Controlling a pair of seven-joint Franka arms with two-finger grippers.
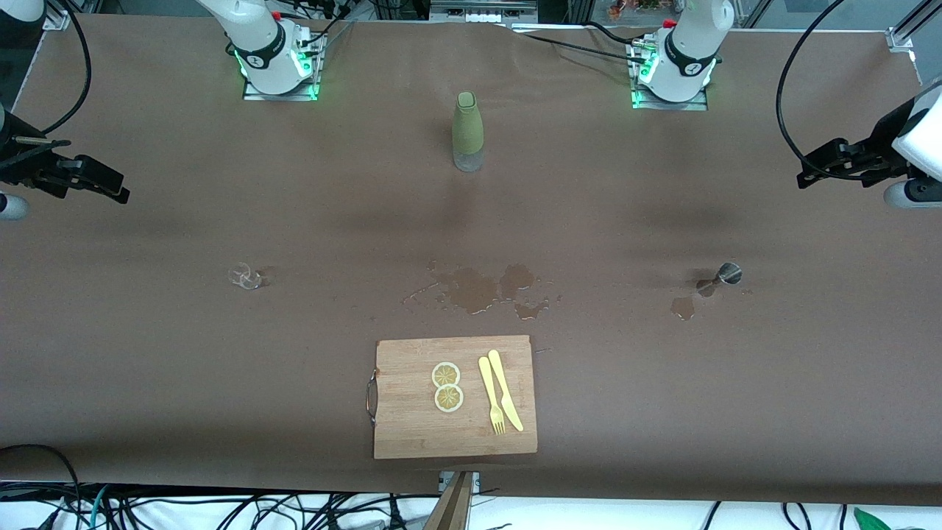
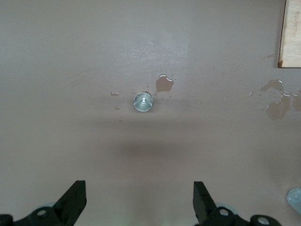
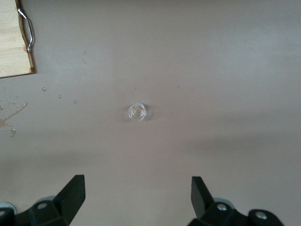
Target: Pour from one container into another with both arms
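Note:
A tiny clear drinking glass (image 1: pixel 246 276) (image 3: pixel 138 111) stands on the brown table toward the right arm's end. The small steel jigger (image 1: pixel 725 275) (image 2: pixel 143 101) stands toward the left arm's end, with a little puddle (image 1: pixel 683 307) beside it. My right gripper (image 1: pixel 116 191) (image 3: pixel 137 181) hangs open and empty over the table's edge at its own end, well apart from the glass. Over the table's other end, my left gripper (image 1: pixel 804 178) (image 2: pixel 138 186) is open and empty too, well clear of the jigger.
A tall bottle with an olive-green sleeve (image 1: pixel 467 132) stands mid-table near the bases. Spilled liquid (image 1: pixel 475 288) lies at the centre. Nearer the camera sits a wooden cutting board (image 1: pixel 412 434) with two lemon slices (image 1: pixel 447 386), a yellow fork (image 1: pixel 491 397) and knife (image 1: pixel 506 390).

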